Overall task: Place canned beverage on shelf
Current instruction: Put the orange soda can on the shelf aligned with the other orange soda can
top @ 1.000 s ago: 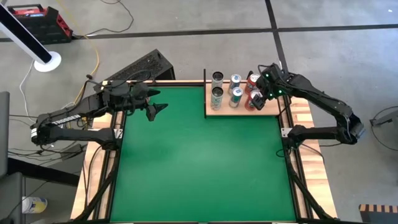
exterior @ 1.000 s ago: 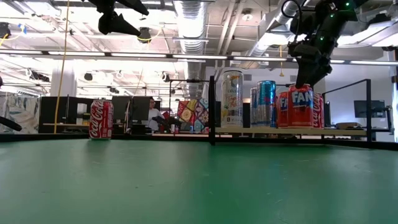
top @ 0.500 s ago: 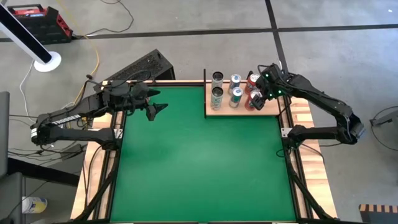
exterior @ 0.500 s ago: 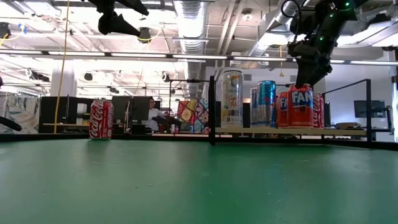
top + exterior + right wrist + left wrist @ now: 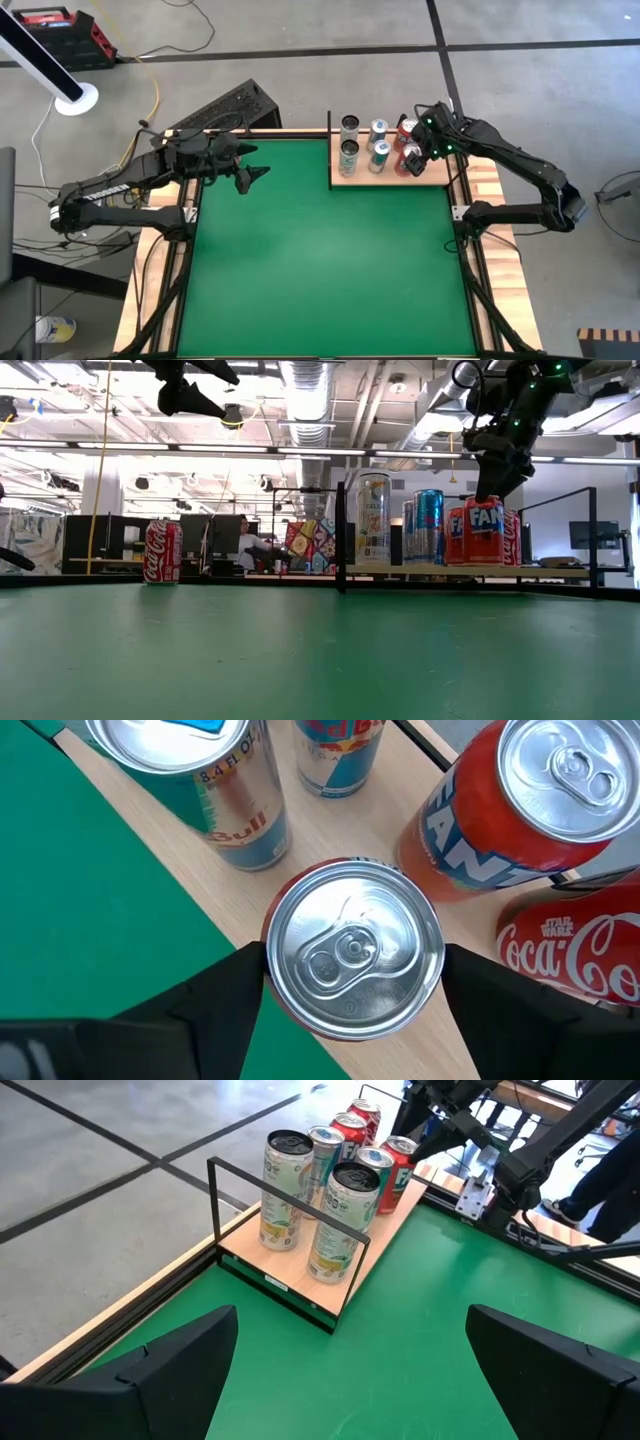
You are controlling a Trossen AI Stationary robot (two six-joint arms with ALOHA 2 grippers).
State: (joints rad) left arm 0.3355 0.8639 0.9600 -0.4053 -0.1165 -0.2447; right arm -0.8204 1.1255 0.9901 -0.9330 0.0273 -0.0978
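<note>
A single Coca-Cola can (image 5: 163, 552) stands alone near the green surface's far left edge. At the far right corner the shelf (image 5: 432, 178) carries seven cans: two tall pale ones, two slim Red Bull cans, two Fanta and one Coca-Cola. The right gripper (image 5: 352, 982) sits with its fingers clamped around the near Fanta can (image 5: 486, 531), upright on the shelf. The left gripper (image 5: 250, 172) hovers spread apart at the far left. Nothing differs from a second ago.
</note>
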